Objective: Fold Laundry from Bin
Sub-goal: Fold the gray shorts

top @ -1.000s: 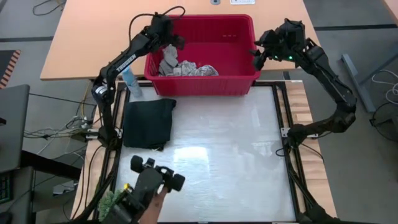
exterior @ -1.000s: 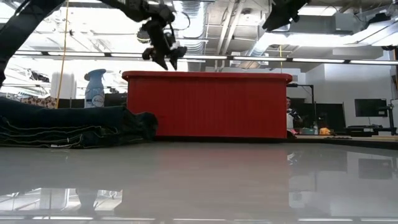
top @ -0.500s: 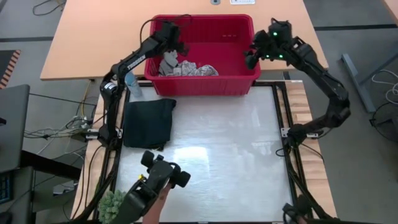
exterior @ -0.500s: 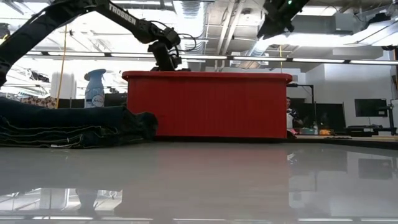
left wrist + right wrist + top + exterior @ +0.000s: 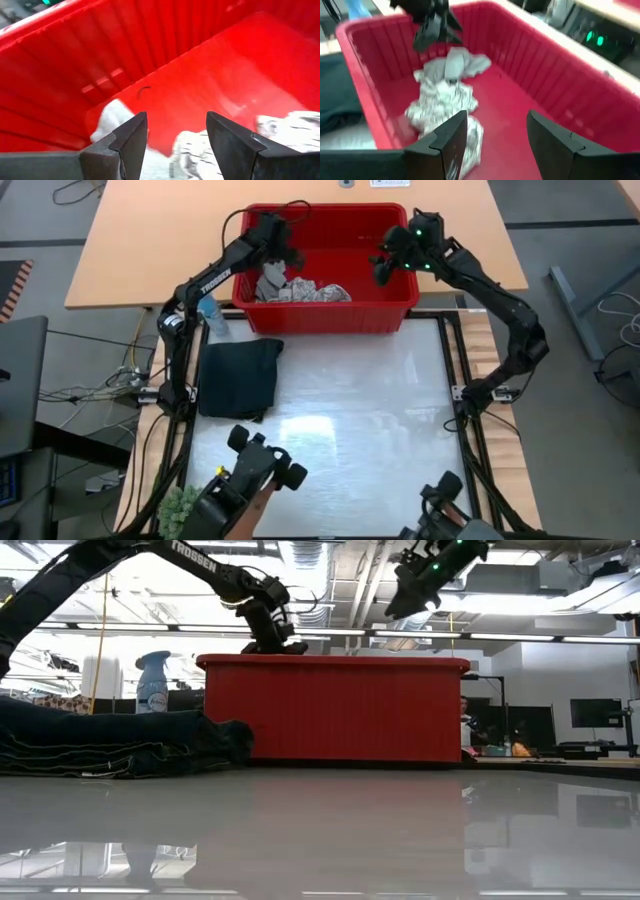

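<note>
Laundry in bin: grey cloth (image 5: 271,280) and leaf-print cloth (image 5: 318,292) lie bunched on the floor of the red bin (image 5: 385,317), toward its left half; the right half of the floor is bare.
Folded item: dark trousers (image 5: 238,377) rest on the white surface (image 5: 370,420) just in front of the bin's left corner, apart from both grippers.
Key relation: the grey cloth lies directly below and just ahead of the left gripper (image 5: 283,256); the leaf-print cloth stretches from there toward the bin's middle, its long axis running left to right along the front wall.
Nearer arm: the left, judged by the high view; the right gripper (image 5: 382,270) is well apart from both cloths, across the bare floor.
Left arm pose: reaches from the surface's left edge up and over the bin's left rim, wrist pitched down into the bin.
Left gripper state: fingers (image 5: 131,142) about half open, nothing between them.
Right arm pose: arches in over the bin's right rim, held above it in the low view.
Right gripper state: fingers (image 5: 451,137) parted, empty, aimed at the cloth pile.
Likely next move: a short descent of the left gripper onto the grey cloth.
</note>
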You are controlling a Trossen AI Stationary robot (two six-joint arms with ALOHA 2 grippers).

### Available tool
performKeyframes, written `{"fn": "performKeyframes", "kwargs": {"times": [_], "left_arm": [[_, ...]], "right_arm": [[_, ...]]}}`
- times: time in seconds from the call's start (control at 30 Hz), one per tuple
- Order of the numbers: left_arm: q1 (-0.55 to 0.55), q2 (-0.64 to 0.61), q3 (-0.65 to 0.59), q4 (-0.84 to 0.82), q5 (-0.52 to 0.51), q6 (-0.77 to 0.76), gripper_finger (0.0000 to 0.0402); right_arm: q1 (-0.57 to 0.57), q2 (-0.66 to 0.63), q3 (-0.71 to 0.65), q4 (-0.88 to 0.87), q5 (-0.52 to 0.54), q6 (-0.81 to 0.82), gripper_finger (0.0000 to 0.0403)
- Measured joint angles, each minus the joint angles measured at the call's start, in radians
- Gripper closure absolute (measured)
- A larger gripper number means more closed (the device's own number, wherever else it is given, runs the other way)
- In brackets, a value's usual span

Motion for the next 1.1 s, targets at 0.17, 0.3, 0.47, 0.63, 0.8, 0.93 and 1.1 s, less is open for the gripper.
{"fn": "performKeyframes", "kwargs": {"times": [0.17, 0.3, 0.47, 0.63, 0.8, 0.93, 1.1], "left_arm": [[-0.005, -0.065, 0.0, 0.002, 0.071, -0.038, 0.0207], [-0.006, -0.125, 0.0, 0.019, 0.095, -0.049, 0.0207], [0.003, -0.121, 0.0, 0.044, 0.065, 0.022, 0.0207], [-0.001, -0.063, 0.0, 0.046, -0.048, 0.107, 0.0207], [-0.004, 0.012, 0.0, 0.051, -0.065, 0.092, 0.0207], [0.012, 0.087, 0.0, 0.061, -0.108, 0.038, 0.0207], [0.028, 0.166, 0.0, 0.058, -0.126, 0.002, 0.0207]], "right_arm": [[0.003, 0.037, 0.015, 0.143, -0.031, 0.068, 0.0177], [0.004, 0.118, 0.099, 0.169, -0.051, 0.047, 0.0177], [0.005, 0.202, 0.227, 0.095, -0.053, 0.044, 0.0177], [0.009, 0.239, 0.273, -0.02, -0.054, 0.04, 0.0177], [0.011, 0.24, 0.273, -0.097, -0.077, 0.037, 0.0177], [0.011, 0.24, 0.273, -0.134, -0.08, 0.021, 0.0177], [0.011, 0.24, 0.273, -0.139, -0.08, 0.022, 0.0177]]}}
